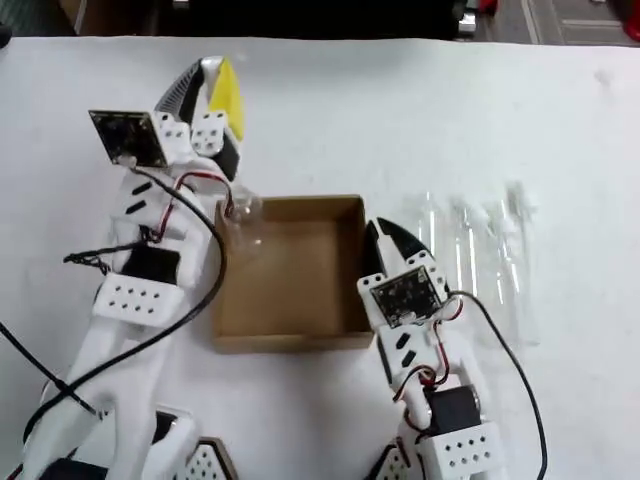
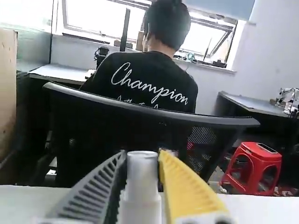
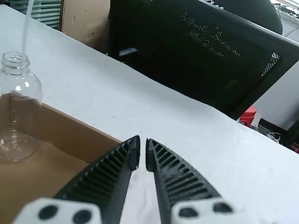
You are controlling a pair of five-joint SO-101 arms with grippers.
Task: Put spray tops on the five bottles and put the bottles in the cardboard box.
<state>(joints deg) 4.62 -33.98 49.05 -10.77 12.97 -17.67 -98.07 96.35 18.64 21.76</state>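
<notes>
- Spray top [image 2: 140, 186] sits clamped between the grey and yellow fingers of the left gripper [image 2: 142, 156], held upright above the far left corner of the cardboard box [image 1: 290, 340].
- The bottle [image 3: 16, 116] stands upright inside that corner, neck open. A thin dip tube [image 3: 27, 25] runs straight down into the neck, so top and bottle appear to share one vertical axis.
- Judged from this, the next move is a straight drop of the top onto the neck. The left arm is much the nearer.
- The right gripper [image 3: 142, 151] hovers at the box's opposite, right-hand wall, its black fingers drawn together on nothing and pointing across the white table [image 1: 400, 120].
- The tube's upper end is cut off at the right wrist view's edge. How deep it reaches is hard to tell.
- From above, the bottle [image 1: 243, 215] is a faint glassy shape beside the left arm's cables.
- To the right of the box lies a row of clear pieces [image 1: 470, 250], too transparent to sort into bottles or tops.
</notes>
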